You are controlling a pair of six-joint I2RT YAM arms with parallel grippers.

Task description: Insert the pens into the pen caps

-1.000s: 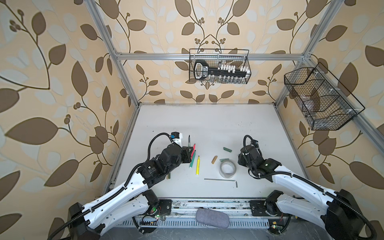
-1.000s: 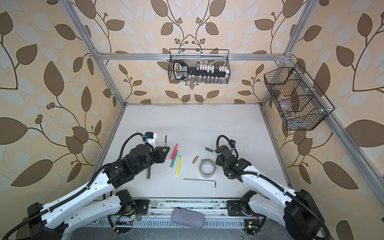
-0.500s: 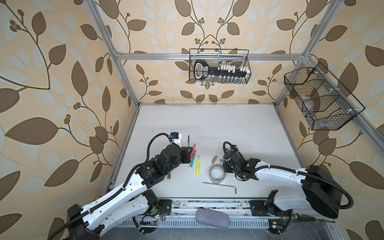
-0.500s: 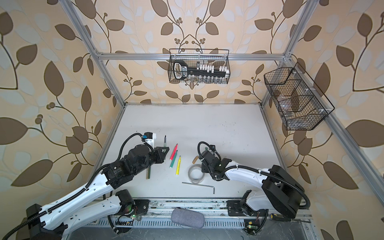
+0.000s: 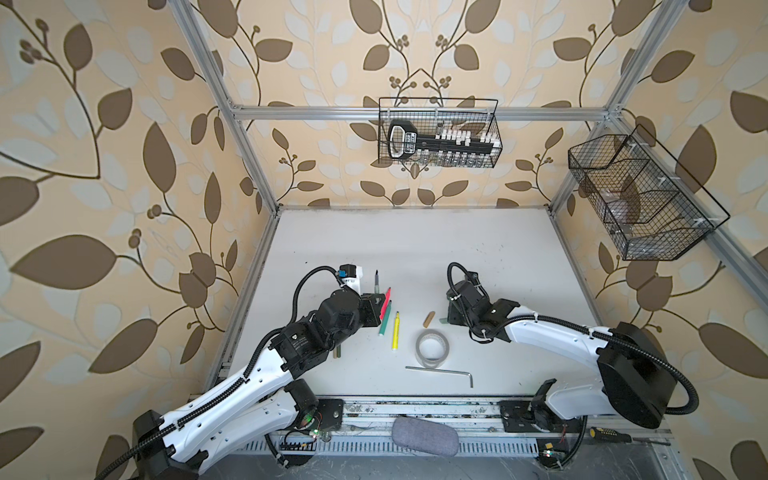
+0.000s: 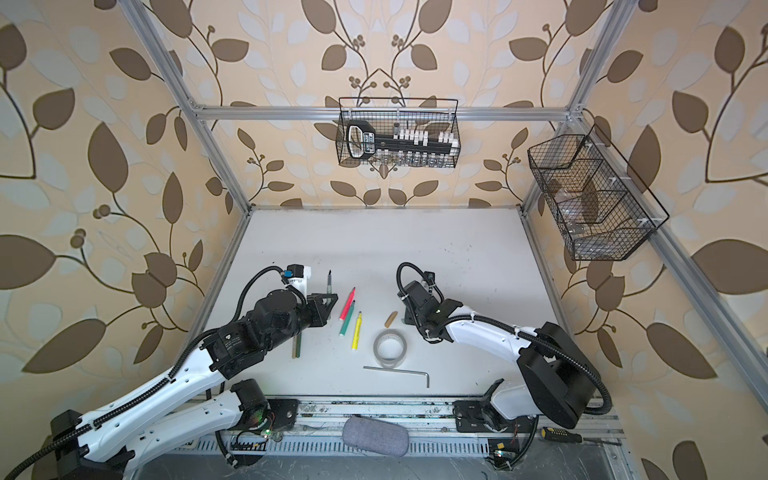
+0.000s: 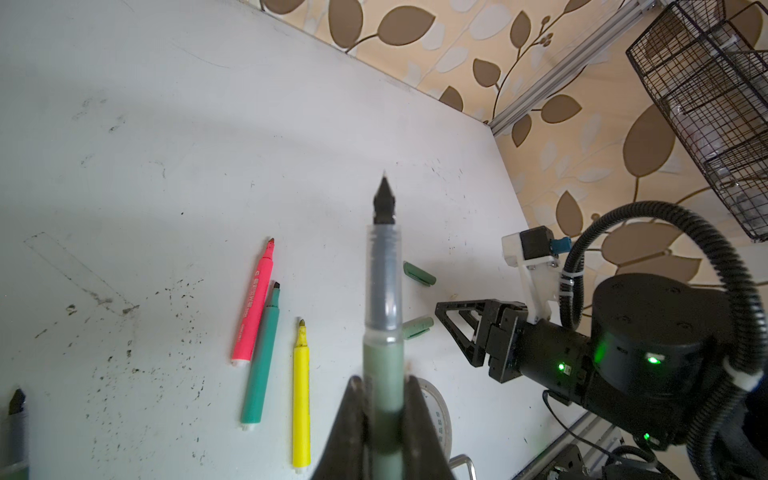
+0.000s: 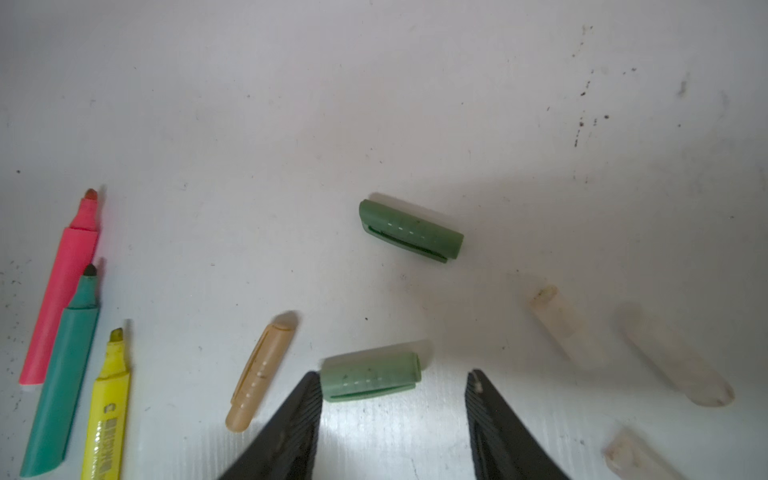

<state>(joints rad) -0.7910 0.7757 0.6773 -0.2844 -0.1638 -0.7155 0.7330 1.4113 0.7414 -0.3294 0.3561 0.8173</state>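
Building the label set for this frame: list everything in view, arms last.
Markers: 3; pink, green, yellow; side by side, left of centre.
Pens: 2 seen; grey-green, dark greenish; one held, one lying far left.
Caps: 6; tan, two green, three clear; centre-right.
Tape: 1; clear; front centre.
Hex key: 1; silver; before tape.
Baskets: 2; black wire; back, right walls.
Pouch: 1; grey; front rail.
Screwdriver: 1; yellow-black; front right.
Table: 1; white.
Left gripper: shut on grey-green pen.
Right gripper: open, astride a green cap.
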